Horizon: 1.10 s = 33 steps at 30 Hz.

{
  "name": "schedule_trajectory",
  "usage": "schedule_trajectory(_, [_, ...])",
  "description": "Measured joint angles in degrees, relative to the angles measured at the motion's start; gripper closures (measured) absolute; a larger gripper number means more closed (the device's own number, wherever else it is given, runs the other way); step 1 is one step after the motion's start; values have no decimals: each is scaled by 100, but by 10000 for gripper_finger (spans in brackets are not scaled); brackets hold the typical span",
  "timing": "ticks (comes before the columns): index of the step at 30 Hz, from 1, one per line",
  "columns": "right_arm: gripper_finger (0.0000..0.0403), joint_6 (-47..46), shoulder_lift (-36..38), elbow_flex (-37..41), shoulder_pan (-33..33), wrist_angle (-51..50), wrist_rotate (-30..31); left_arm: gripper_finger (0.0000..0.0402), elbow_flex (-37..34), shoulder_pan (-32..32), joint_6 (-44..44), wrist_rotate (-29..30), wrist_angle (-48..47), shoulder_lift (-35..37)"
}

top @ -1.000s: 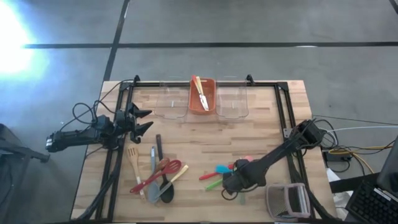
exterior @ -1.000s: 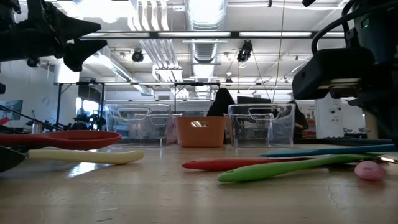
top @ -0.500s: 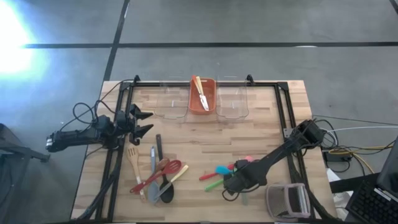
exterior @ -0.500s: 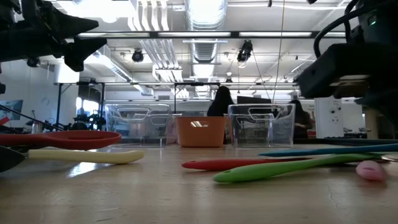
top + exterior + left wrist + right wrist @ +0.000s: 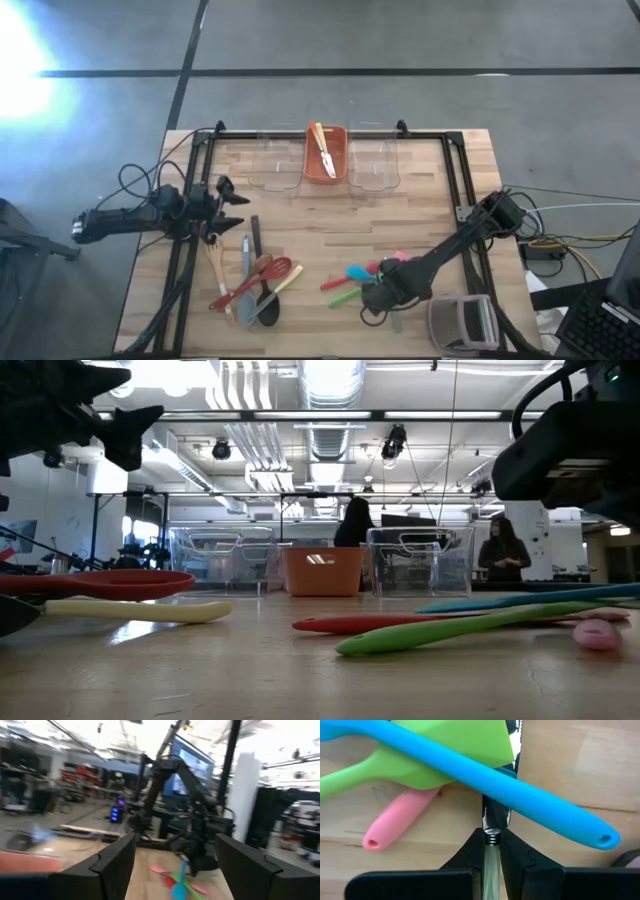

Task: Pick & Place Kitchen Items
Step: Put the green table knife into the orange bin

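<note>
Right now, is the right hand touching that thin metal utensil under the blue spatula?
Touching. The right wrist view shows the right hand shut on the metal utensil, its fingertips pressed against both sides of it, beneath the blue spatula.

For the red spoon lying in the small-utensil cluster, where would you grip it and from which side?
Grip the red spoon at its bare handle end, which pokes out toward the table's middle, away from the green spoon, the blue spoon and the right gripper. It lies flat, so come straight down with the fingers across the handle; the open left gripper seems the freer one.
</note>
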State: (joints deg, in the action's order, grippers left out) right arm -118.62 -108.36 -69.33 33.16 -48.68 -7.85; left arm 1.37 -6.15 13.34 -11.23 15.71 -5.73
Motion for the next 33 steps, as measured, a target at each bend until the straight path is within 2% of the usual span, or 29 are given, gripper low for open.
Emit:
schedule_trajectory(6, [379, 15, 4, 30, -4, -11, 34, 128, 28, -2, 242, -91, 187, -710])
schedule_trajectory(12, [379, 37, 11, 56, -4, -14, 47, 129, 28, 34, 707, -555, 1365, -1707])
schedule_trajectory(20, [379, 37, 15, 91, -4, -7, 49, 129, 69, 249, 983, -579, 2497, -3070])
schedule_trajectory(30, [379, 52, 20, 91, -6, 4, 49, 129, 744, 693, 773, -512, 2813, -4776])
schedule_trajectory(33, [379, 59, 20, 91, -6, 8, 65, 128, 969, 772, 754, -436, 3186, -5339])
